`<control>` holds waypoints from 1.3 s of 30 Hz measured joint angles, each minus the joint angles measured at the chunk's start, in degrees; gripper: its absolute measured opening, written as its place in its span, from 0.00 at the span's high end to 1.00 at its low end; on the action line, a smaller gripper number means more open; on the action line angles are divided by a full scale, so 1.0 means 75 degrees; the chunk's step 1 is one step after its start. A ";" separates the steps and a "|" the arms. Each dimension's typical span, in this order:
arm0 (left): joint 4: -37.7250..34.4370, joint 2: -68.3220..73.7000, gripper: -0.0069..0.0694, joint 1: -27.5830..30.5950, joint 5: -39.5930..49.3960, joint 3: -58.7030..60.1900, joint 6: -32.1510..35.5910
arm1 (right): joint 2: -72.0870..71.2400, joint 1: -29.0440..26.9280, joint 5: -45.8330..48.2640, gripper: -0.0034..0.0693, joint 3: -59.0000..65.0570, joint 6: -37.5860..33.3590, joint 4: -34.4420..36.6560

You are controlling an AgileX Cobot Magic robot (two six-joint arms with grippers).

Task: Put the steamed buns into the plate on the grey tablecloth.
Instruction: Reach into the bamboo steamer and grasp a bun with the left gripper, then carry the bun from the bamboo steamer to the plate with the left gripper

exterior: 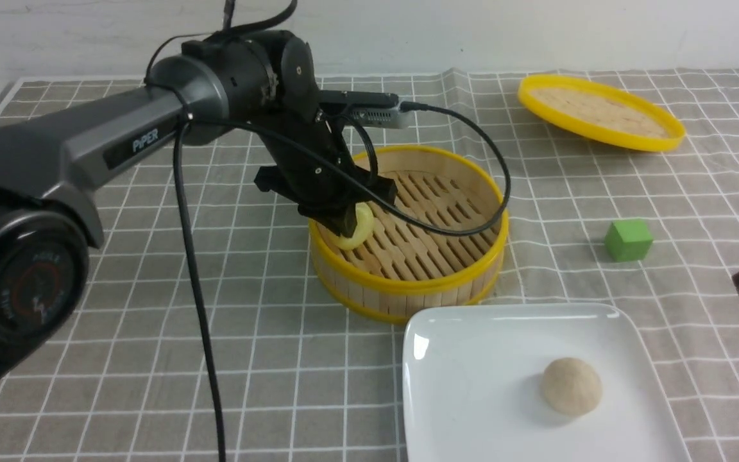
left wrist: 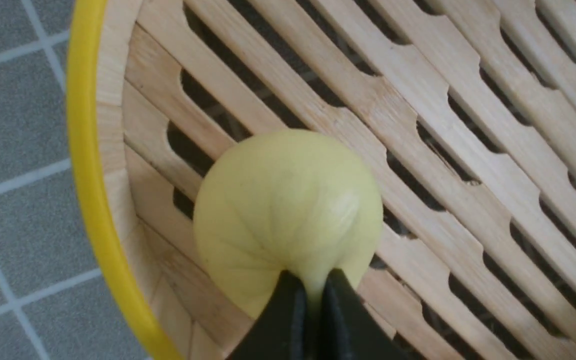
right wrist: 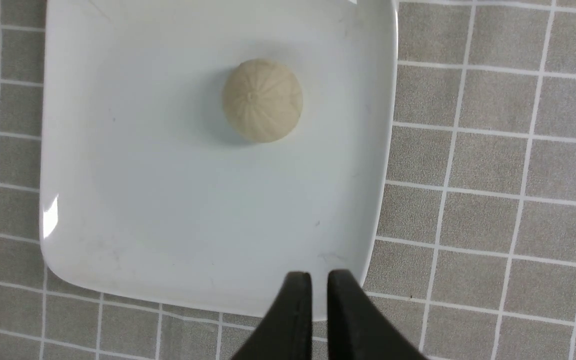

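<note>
Left wrist view, left claw [left wrist: 313, 287] pinched onto yellow bun [left wrist: 288, 205]

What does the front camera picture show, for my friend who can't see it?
The left gripper has its black fingers pinched on a pale yellow steamed bun inside a round bamboo steamer basket. In front of it, a beige bun sits on a white square plate, all on a grey tablecloth, with a green cube to the right.

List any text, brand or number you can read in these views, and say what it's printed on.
"PiPER": white lettering on the left arm's dark link, front view.
Red marking on the round joint cap at the left edge: too blurred to read.
Both wrist views: no text.
</note>
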 joint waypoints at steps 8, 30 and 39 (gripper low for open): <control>-0.0149 -0.1487 0.89 0.0000 0.1122 0.0007 0.0010 | 0.0000 0.0000 0.0000 0.85 0.0000 0.0000 0.0000; -0.1728 -0.2073 0.88 -0.2611 0.1495 0.1847 0.2067 | -0.1903 0.0000 0.0017 0.84 0.0816 -0.0554 0.0511; -0.1658 -0.1030 0.85 -0.2669 0.1160 0.1857 0.1765 | -0.3363 0.0000 0.0111 0.84 0.1309 -0.0406 0.0568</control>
